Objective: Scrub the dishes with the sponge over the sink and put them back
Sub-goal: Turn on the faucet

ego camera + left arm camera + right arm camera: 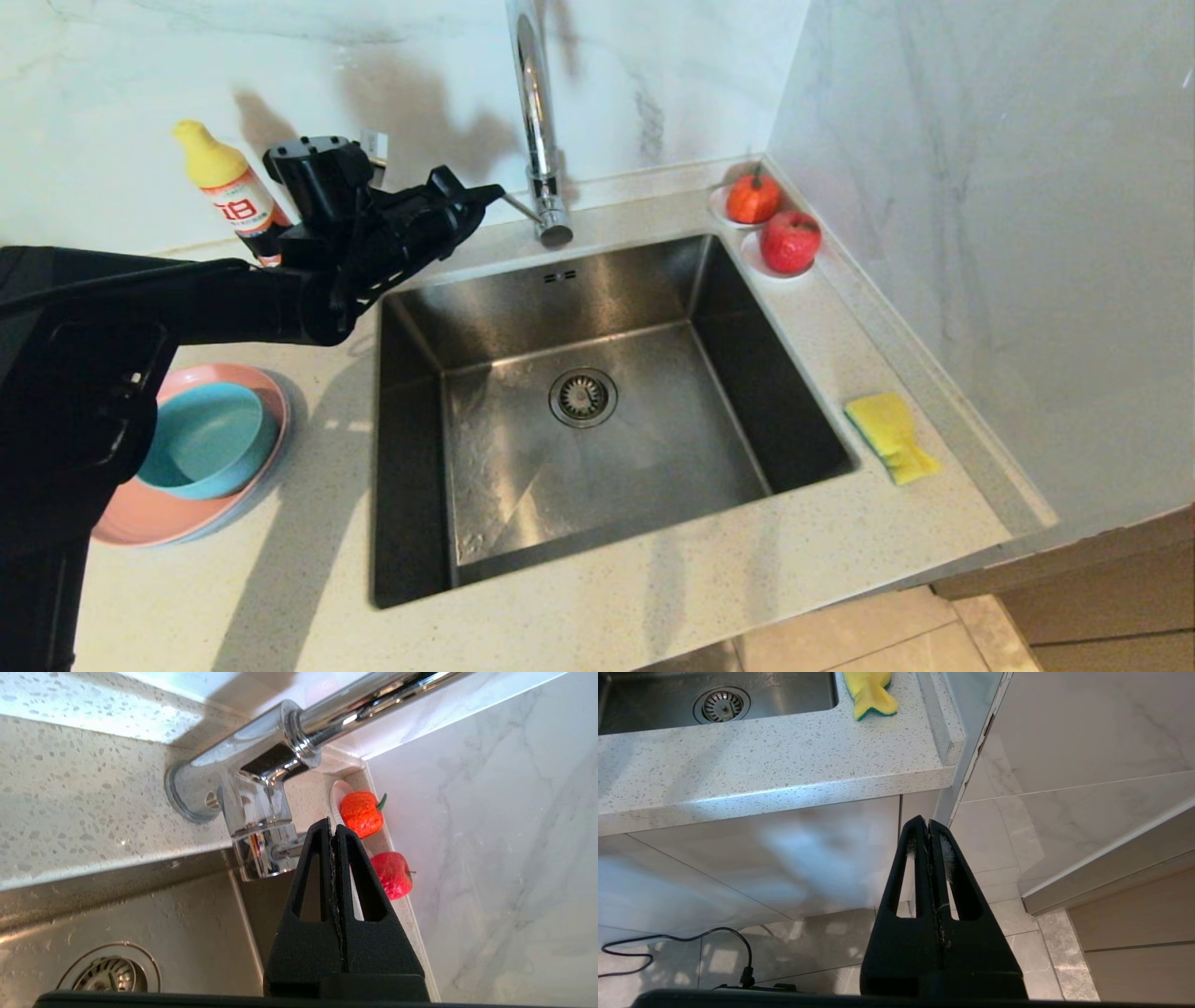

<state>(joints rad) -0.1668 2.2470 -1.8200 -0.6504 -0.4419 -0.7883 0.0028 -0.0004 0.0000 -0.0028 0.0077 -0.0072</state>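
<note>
Pointing at tap (261, 812), left tool (332, 826) closed, empty

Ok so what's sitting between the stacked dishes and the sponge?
In the head view, the sink fills the stretch between the dishes on its left counter and the sponge on its right; the basin holds nothing but its drain.

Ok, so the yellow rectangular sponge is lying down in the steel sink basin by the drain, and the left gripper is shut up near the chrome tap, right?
Not quite. The yellow rectangular sponge lies on the speckled counter right of the steel sink basin, not inside it; the head view shows this. The left gripper is indeed shut near the chrome tap.
</note>
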